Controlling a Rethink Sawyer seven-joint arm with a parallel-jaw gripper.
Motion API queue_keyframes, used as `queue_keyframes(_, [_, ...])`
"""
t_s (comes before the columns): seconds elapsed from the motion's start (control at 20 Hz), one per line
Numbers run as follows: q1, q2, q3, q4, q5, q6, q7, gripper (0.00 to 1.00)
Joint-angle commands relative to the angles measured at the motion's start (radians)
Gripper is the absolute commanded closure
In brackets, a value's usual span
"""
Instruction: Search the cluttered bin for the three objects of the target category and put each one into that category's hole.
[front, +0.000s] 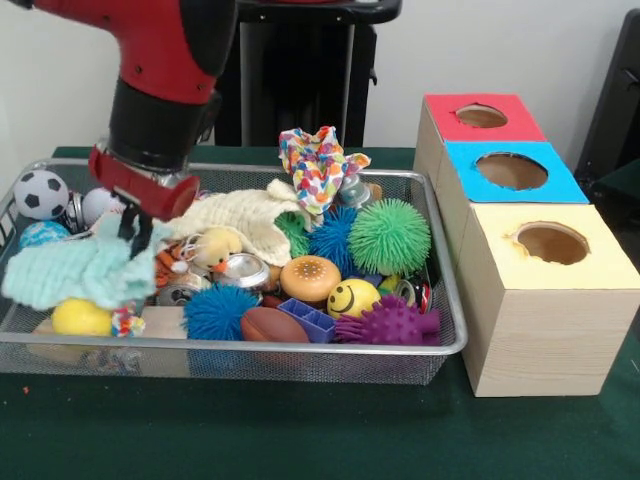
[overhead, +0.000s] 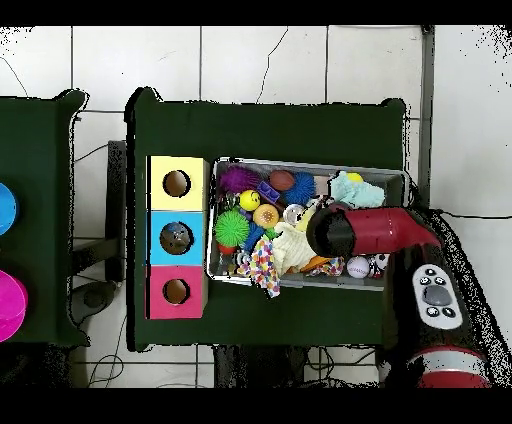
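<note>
The cluttered bin (front: 250, 346) is a silver wire-mesh basket on the green table, also in the overhead view (overhead: 213, 222). It holds several balls, cloths, cans and toys. My gripper (front: 133, 232) hangs over the bin's left end in the front view. Its black fingers are close together on a raised fold of a light teal knitted cloth (front: 85, 270), which shows in the overhead view (overhead: 366, 193) too. In the overhead view the red arm (overhead: 375, 232) hides the gripper. Three wooden boxes with holes stand beside the bin: red top (front: 480, 117), blue top (front: 512, 172), yellow top (front: 552, 243).
In the bin lie a soccer ball (front: 41, 193), a cream knitted cloth (front: 250, 215), a colourful cloth (front: 320, 165), a green spiky ball (front: 388, 236), a blue spiky ball (front: 218, 312), a purple spiky ball (front: 390, 325), a smiley ball (front: 354, 298), a duck (front: 215, 248) and a brown football (front: 274, 324).
</note>
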Motion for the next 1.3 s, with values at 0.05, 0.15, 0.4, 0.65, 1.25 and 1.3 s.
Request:
queue_keyframes(0.05, [-0.137,-0.023,0.279,0.281,0.225,0.195,-0.127,1.0])
queue_keyframes(0.15, [-0.172,-0.003,0.316,0.306,0.276,0.204,-0.117,1.0])
queue_keyframes(0.4, [-0.232,0.059,0.364,0.334,0.331,0.188,-0.119,1.0])
queue_keyframes(0.65, [-0.27,0.157,0.387,0.35,0.35,0.129,-0.092,1.0])
queue_keyframes(1.25, [-0.3,0.258,0.418,0.477,0.47,0.006,0.046,1.0])
queue_keyframes(1.3, [-0.296,0.265,0.41,0.473,0.451,-0.015,0.028,1.0])
